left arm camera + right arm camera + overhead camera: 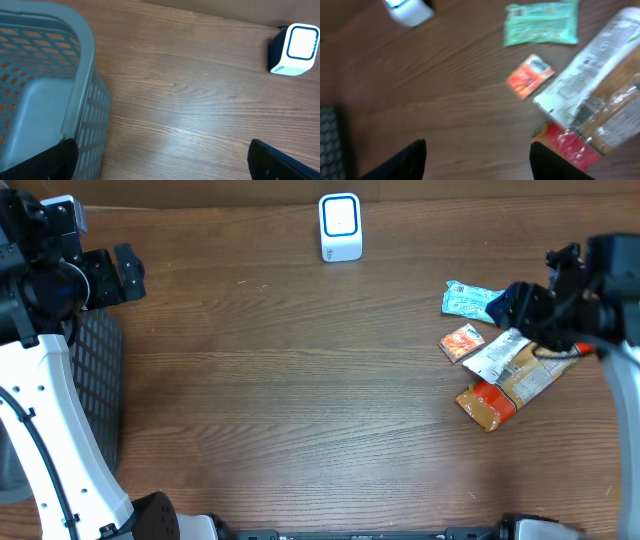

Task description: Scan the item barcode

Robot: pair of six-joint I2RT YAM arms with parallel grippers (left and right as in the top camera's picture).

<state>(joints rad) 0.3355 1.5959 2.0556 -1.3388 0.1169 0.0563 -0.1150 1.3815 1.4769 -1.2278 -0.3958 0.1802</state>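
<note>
Diagonally lies the snack packet, red end pointing front-left.

A grey plastic basket with lattice-pierced walls and a smooth rounded rim stands on the dark brown wood-grain tabletop, at its left edge. The basket looks empty. Beyond it, a tan strip borders the tabletop's far side.

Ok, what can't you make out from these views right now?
- Barcodes: print on the snack bag is motion-blurred in the right wrist view, too small overhead.
- Snack bag's far end: under the right arm overhead, cut off by the wrist view's edge.
- Basket interior: mostly cut off in the left wrist view; left arm covers it overhead.
</note>
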